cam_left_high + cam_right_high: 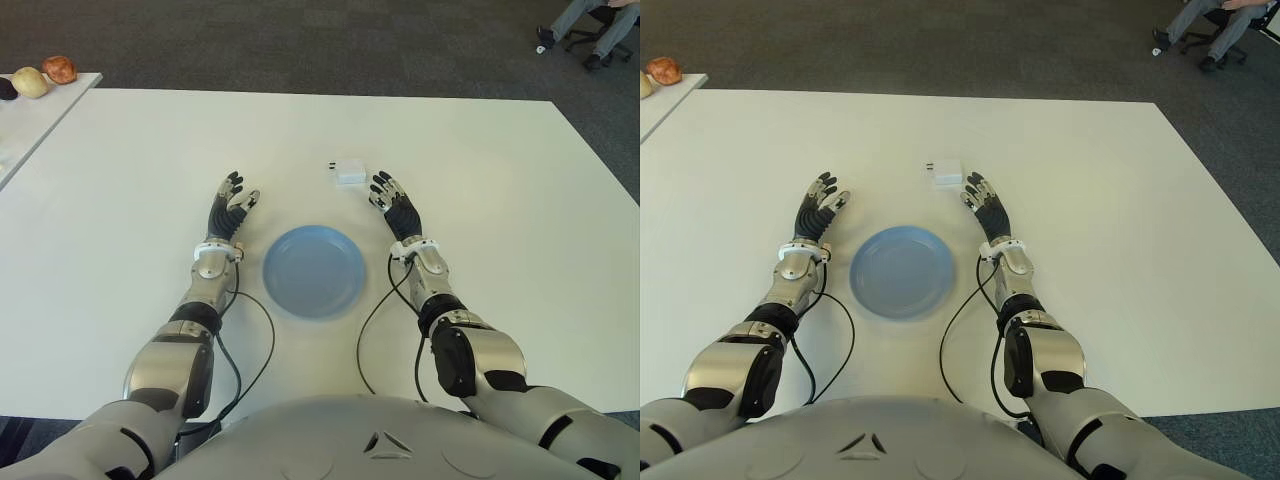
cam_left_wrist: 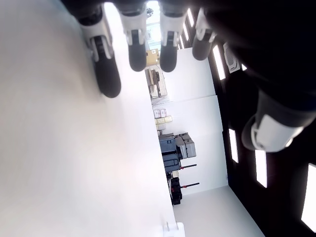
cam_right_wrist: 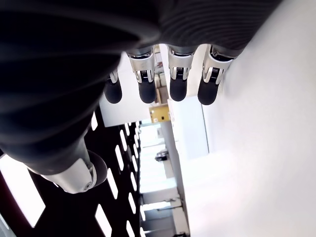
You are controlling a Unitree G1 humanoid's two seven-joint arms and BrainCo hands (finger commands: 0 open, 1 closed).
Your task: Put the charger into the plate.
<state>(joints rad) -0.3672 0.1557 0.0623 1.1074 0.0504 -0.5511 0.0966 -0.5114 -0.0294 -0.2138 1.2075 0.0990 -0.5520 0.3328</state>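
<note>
Closest to the camera, the robot's grey torso and two forearms frame the scene, both arms laid forward along the white counter, which fills most of the view and carries everything the task needs. Next in size comes the blue plate, sitting empty between the arms, squarely in front of the body, so either side can reach it.

On the plate's left, the left robot hand has its fingers stretched out and loosely spread, holding nothing; it seems idle. On the plate's right, the right robot hand is likewise flat and spread, empty, its fingertips pointing toward the charger and stopping just short of it (the wrist view shows only straight fingers and bare counter).

That small white charger lies on the counter beyond the plate, apart from its far rim, prongs facing left. Nothing is grasped yet, so I judge the right side the likely one to pick it up.
</note>
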